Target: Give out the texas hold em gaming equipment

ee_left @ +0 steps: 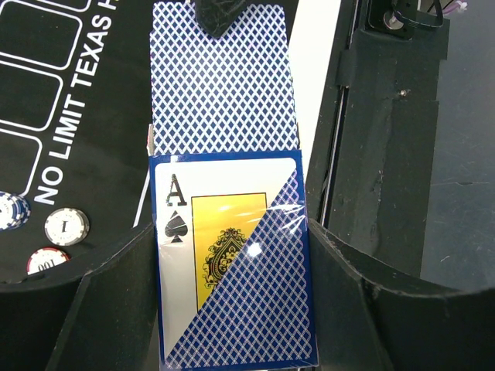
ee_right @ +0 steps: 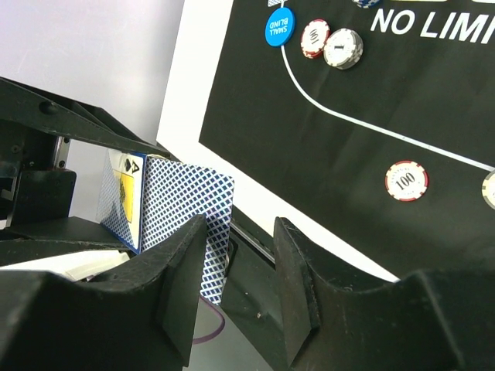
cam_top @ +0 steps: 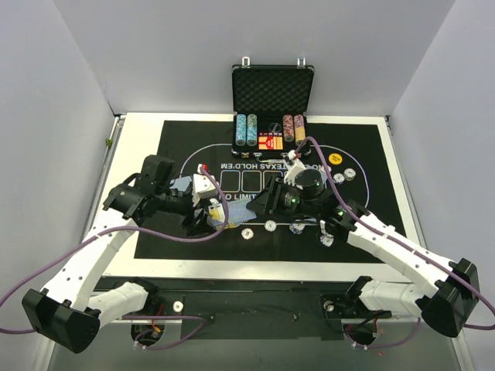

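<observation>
**Card out past the pack, held between the two arms at near-centre mat**

- Your left gripper (ee_left: pixel 232 259) is clamped on the card pack (ee_left: pixel 232 325), ace-of-spades face toward its wrist camera. The pack sits over the near part of the mat (cam_top: pixel 371 154), left of centre.
- One blue-backed card (ee_left: pixel 224 85) sticks out past the pack's right end, toward the right arm.
- Your right gripper (ee_right: pixel 240 232) has its jaws apart. The card's end lies in the gap against one finger (ee_right: pixel 182 286). From the left wrist, a dark fingertip overlaps the card's far edge. You cannot tell whether it presses on the card.
- Three chips (cam_top: pixel 271 226) lie in a row on the mat just near of the card, under the working gap. A fourth chip (cam_top: pixel 326 239) is beside the right forearm.
- Two more chips (cam_top: pixel 344 175) lie right of the right wrist, with the yellow disc (cam_top: pixel 335 158) just beyond them.
- The blue disc (ee_right: pixel 279 25) marked SMALL BLIND lies at the mat's left edge, a red chip (ee_right: pixel 315 37) and a grey chip (ee_right: pixel 343 48) just beside it.
- The case (cam_top: pixel 272 81) stands open at the far edge, chip stacks (cam_top: pixel 246 129) in its tray.
- The purple cables (cam_top: pixel 309 141) arc over the mat in front of the case and loop near the left gripper.
</observation>
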Motion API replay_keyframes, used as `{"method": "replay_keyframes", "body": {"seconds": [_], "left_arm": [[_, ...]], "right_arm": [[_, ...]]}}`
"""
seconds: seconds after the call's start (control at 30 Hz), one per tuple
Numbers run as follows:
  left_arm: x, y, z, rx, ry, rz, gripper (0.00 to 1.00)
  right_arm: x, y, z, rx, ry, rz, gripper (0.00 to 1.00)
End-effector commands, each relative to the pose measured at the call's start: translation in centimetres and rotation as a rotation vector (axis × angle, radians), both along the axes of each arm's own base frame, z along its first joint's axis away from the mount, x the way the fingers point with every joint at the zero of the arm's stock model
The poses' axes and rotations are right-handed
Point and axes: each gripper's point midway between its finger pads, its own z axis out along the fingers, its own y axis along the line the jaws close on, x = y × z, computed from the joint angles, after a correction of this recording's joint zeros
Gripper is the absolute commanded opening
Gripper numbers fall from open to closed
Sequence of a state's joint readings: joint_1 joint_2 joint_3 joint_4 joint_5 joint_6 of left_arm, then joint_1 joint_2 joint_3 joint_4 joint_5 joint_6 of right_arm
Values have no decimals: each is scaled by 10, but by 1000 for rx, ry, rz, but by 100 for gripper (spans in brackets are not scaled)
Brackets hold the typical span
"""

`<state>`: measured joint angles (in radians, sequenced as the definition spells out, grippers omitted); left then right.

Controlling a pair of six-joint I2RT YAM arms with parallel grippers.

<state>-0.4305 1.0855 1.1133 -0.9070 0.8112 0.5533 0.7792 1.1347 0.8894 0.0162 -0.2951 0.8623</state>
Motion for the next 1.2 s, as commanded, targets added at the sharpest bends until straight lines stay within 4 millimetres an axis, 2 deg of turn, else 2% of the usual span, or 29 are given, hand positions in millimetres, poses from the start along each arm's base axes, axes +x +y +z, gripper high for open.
{"method": "replay_keyframes", "body": {"seconds": [0.0,0.23,0.37,0.5,0.7,0.97,1.17], "left_arm": [[4,-11,35,-98,-105,-37,2],[4,-11,35,-97,-108,-38,2],[3,-10,34,-96,-105,-37,1],[3,-10,33,-96,-107,-38,1],[3,-10,33,-97,-108,-38,1],[3,-10,34,-99,-108,-38,1],[2,-11,34,-102,-105,-39,1]], "right_arm": [[1,-6,9,6,-29,-11,36],[-1,5,21,92,-16,8,35],[-3,6,24,117,-6,11,26],[-3,2,24,127,3,-2,12],[-1,-9,30,140,-5,-26,2],[-2,-12,30,138,-5,-20,3],[-3,-8,29,127,-5,-1,10]]}}
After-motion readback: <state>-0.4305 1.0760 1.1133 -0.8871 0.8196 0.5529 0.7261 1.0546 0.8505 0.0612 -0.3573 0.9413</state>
